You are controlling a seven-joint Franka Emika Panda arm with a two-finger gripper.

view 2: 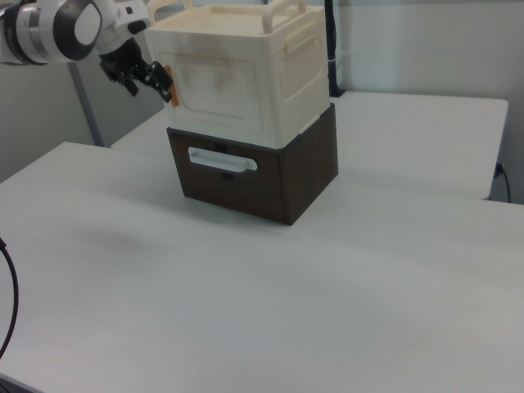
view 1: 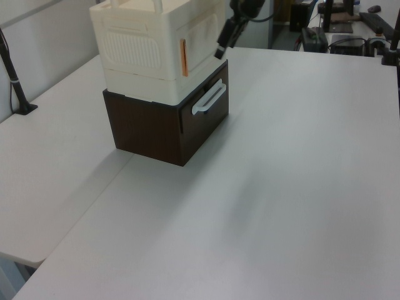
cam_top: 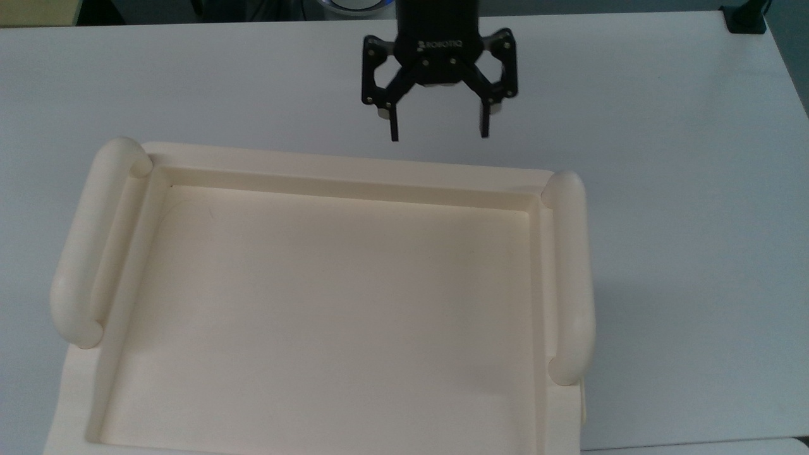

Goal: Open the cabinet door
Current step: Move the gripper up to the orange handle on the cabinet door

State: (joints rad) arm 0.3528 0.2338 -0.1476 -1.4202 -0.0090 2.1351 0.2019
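Top view: the gripper (cam_top: 439, 135), fingers spread apart and empty, hangs just off the cream cabinet (view 1: 156, 44); its door (view 2: 219, 86), shut, faces it; best to hook the orange-tabbed edge (view 1: 183, 58) and swing outward gently.
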